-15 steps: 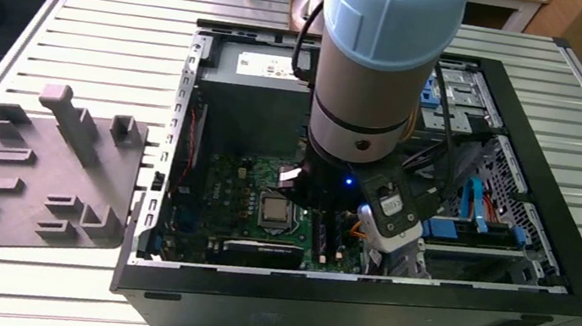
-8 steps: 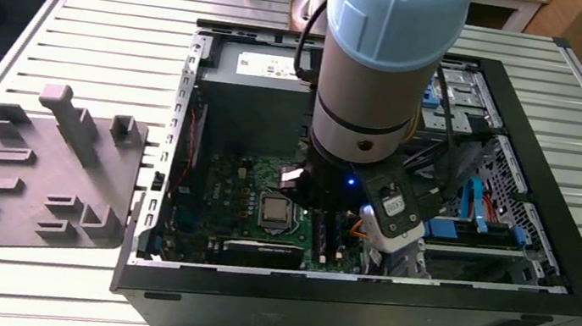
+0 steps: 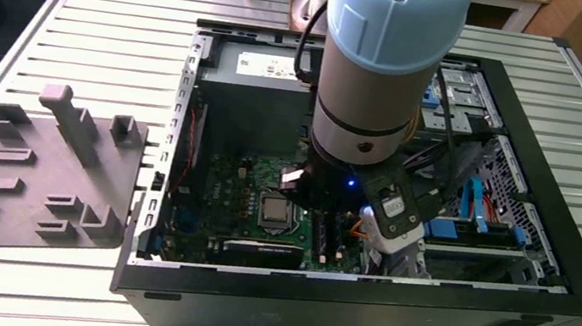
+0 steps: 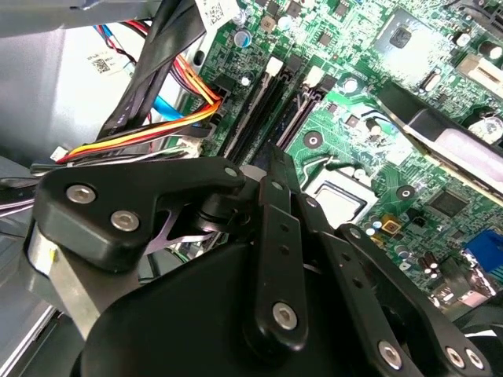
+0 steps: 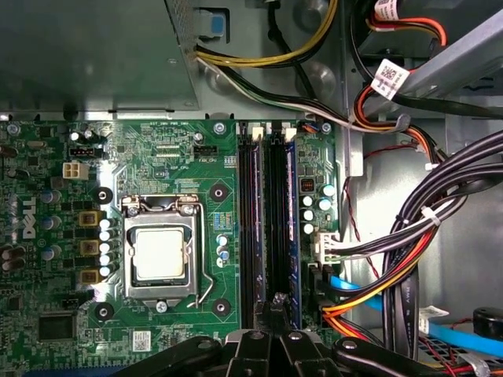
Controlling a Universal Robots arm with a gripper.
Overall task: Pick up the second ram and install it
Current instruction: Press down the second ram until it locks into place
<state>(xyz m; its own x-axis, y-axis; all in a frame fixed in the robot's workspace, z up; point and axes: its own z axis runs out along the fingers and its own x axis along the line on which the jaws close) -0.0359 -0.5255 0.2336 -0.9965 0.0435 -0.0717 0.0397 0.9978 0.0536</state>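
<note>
Install step, gripper over the slots

Arm near vertical, wrist down inside the case (image 3: 552, 251). Gripper (image 5: 275, 312) hangs over the black slots (image 5: 263, 228), at 3 o'clock of the CPU socket (image 3: 277, 210) in the exterior view. The claw is shut, with no ram at the tip. Seating would call for a square line-up and 1 even push.
</note>
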